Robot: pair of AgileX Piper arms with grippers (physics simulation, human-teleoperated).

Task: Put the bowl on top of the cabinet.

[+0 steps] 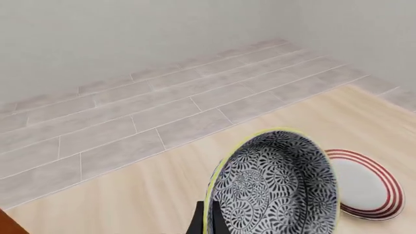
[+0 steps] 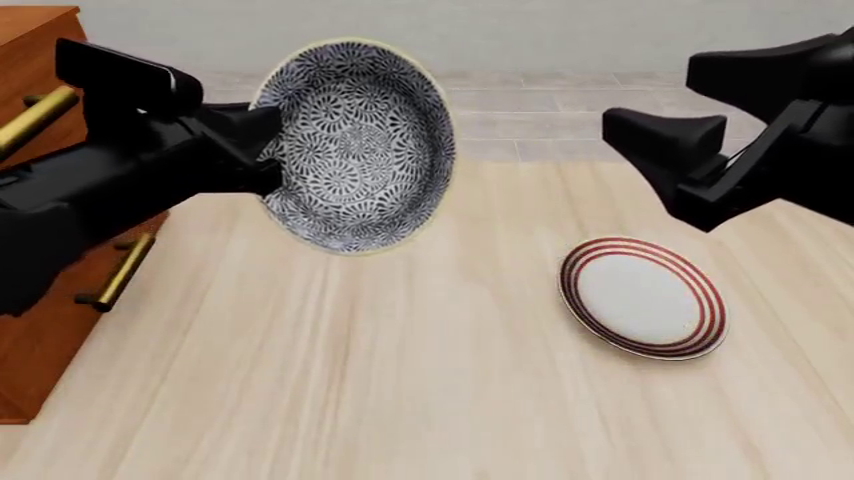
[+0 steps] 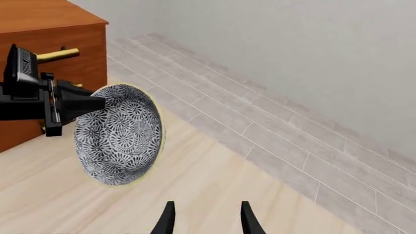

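The left gripper (image 2: pixel 267 150) carries the bowl (image 2: pixel 354 145) aloft, jaws pinching its rim, bowl tipped on edge. The right gripper (image 3: pixel 204 217) idles, jaws spread. Next, I judge, comes swinging over the cabinet (image 2: pixel 40 60) and levelling the bowl.

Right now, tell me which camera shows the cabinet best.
The front view: the cabinet shows its top, front and brass handles at the left edge. The right wrist view catches its upper corner behind the left gripper holding the bowl. The left wrist view shows only a sliver.
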